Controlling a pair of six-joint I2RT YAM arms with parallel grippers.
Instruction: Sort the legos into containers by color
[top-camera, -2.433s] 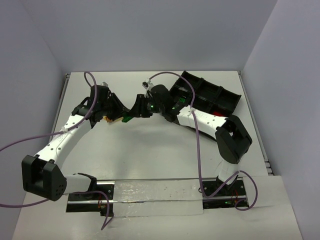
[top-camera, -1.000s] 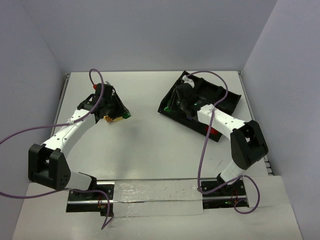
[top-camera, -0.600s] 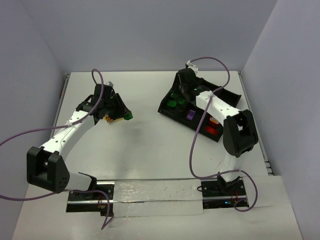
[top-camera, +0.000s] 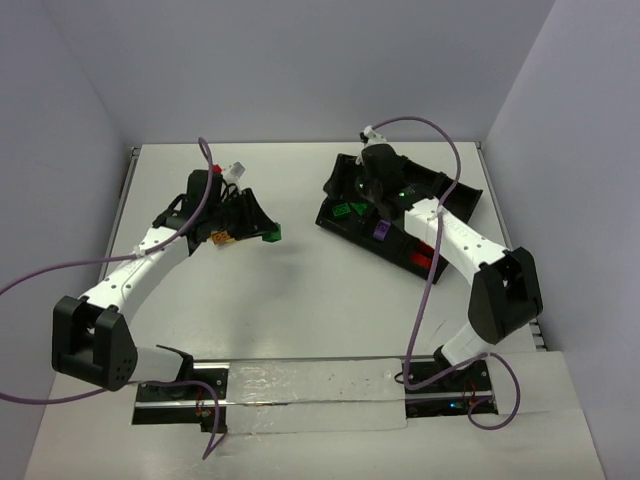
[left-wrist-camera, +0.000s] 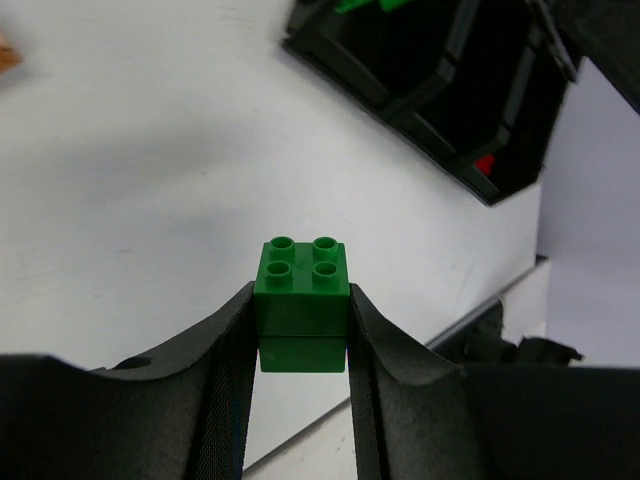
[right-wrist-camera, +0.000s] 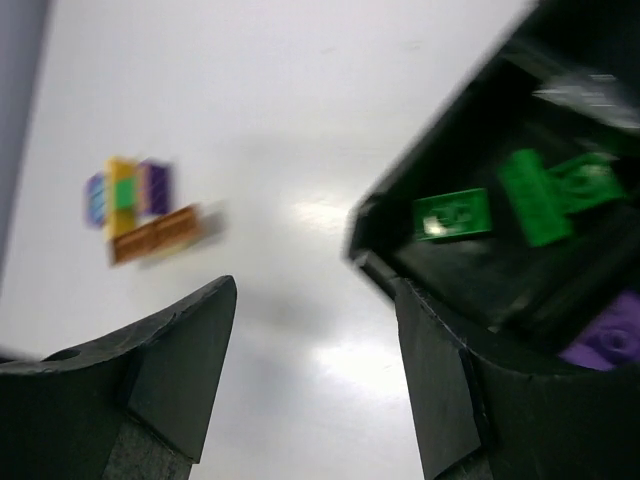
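Note:
My left gripper (top-camera: 262, 230) is shut on a green brick (top-camera: 271, 236), held above the table left of centre; in the left wrist view the brick (left-wrist-camera: 302, 298) sits clamped between both pads, studs facing the camera. A mixed cluster (top-camera: 222, 238) of orange, yellow and purple bricks lies on the table just behind that gripper, and it shows blurred in the right wrist view (right-wrist-camera: 140, 205). My right gripper (top-camera: 362, 190) is open and empty (right-wrist-camera: 313, 290) over the left end of the black tray (top-camera: 462, 200). That end bin holds green bricks (top-camera: 348, 209) (right-wrist-camera: 452, 215).
The tray stands slanted at the back right. A purple brick (top-camera: 381, 230) lies in a middle bin and red bricks (top-camera: 421, 262) in the near-right bin. Purple cables arch over both arms. Walls close in the table at left, back and right.
The right gripper moved away from the left gripper, swung to the tray and now hovers open over the green bin. The left gripper has moved a little right and still holds the green brick.

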